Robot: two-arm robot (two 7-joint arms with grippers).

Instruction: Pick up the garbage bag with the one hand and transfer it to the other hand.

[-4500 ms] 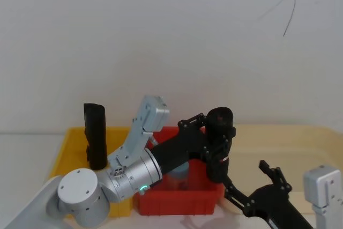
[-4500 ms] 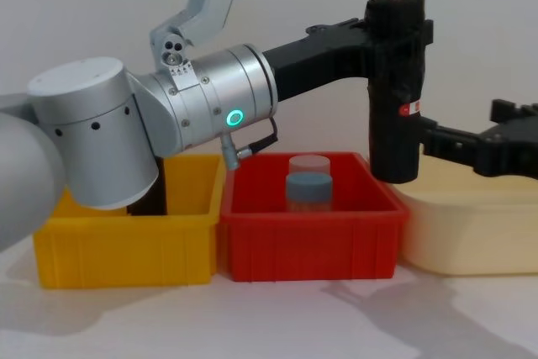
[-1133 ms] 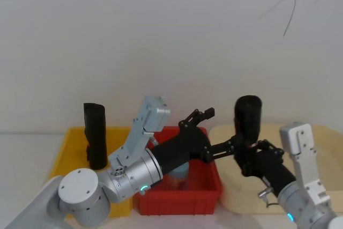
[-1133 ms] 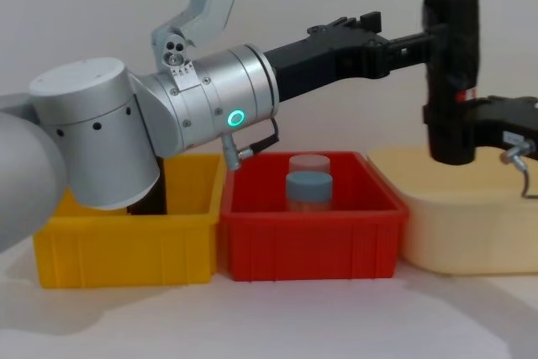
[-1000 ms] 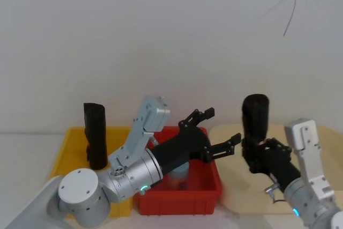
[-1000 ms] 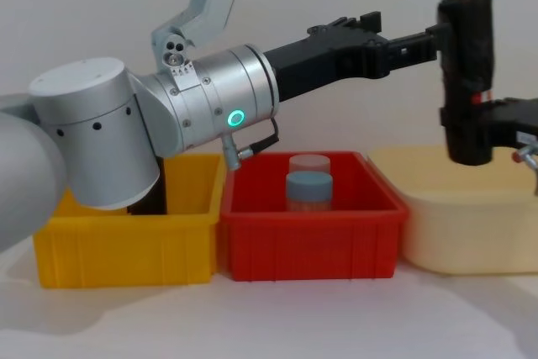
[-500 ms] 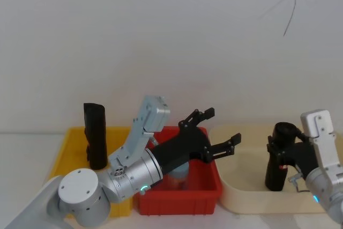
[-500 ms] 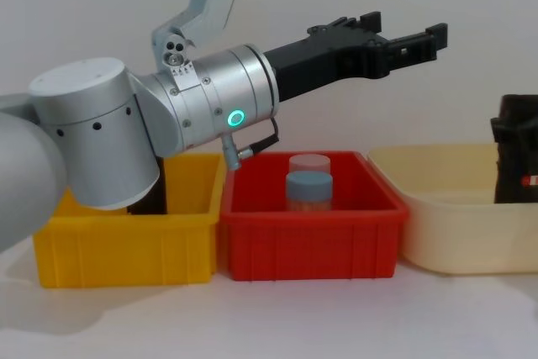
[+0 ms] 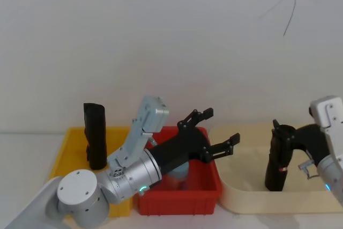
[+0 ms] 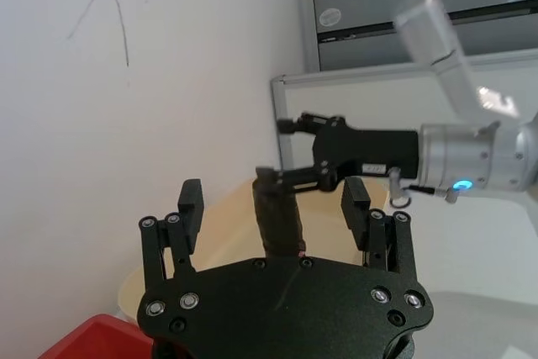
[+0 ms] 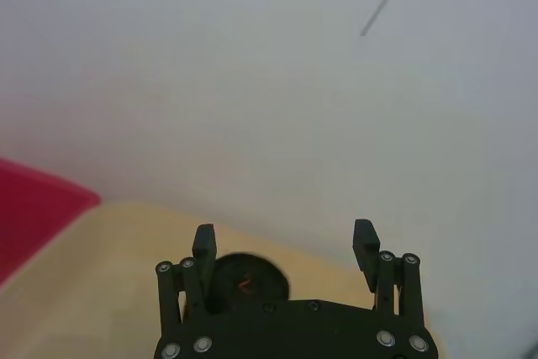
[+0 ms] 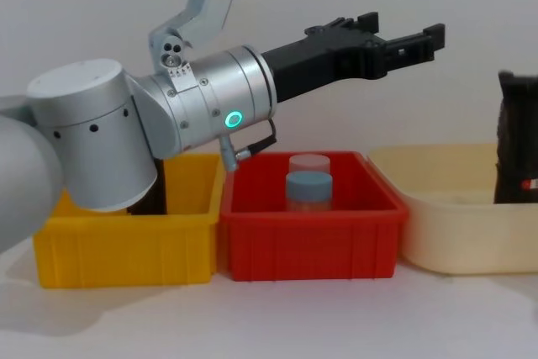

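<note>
head view: the garbage bag point(image 9: 277, 160) is seen standing upright inside the cream tub point(image 9: 236, 198), which sits at the right end of a row of three containers on the bench, well in from the rim that meets the red bin point(image 9: 177, 203). its small red-and-white label is turned toward the robot, low on its side.

the bag is held by neither arm. the left gripper point(image 9: 222, 125) hangs above the red bin with its fingers spread wide and nothing between them, pointed toward the tub and well apart from the bag. the right gripper point(image 11: 284, 237) is reached in at the level of the bag's top, also spread wide. in the right wrist view the bag's round top is seen between the two fingers, much nearer one of them than the other; whether that finger touches the plastic cannot be told.

with the bag on the right arm's side and set down in the tub, the hand-over is judged to be complete. what seems left is only for the right gripper to be lifted clear without the tall bag being tipped, since one finger is so close to it.

a jar point(image 12: 309, 187) stands in the red bin, and a second black roll point(image 9: 95, 135) stands in the yellow bin point(image 9: 64, 160); neither is touched.
</note>
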